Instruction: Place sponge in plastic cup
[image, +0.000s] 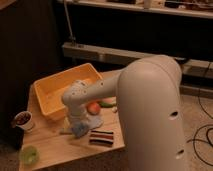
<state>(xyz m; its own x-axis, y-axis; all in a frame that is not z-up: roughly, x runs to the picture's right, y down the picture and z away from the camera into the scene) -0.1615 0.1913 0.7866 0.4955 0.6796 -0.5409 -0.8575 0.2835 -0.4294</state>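
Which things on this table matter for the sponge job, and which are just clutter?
Job: gripper, low over the blue sponge; white cup or green round object, unclear which is the plastic cup.
Lying about: yellow bin, orange fruit, striped packet.

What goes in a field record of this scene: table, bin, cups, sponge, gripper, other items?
table: light wooden table
bin: yellow rectangular plastic bin, back left
cups: white cup with dark contents, left edge; green translucent cup, front left corner
sponge: pale blue sponge on the table before the bin
gripper: gripper down at the sponge, contact unclear
other: round orange fruit; dark striped packet
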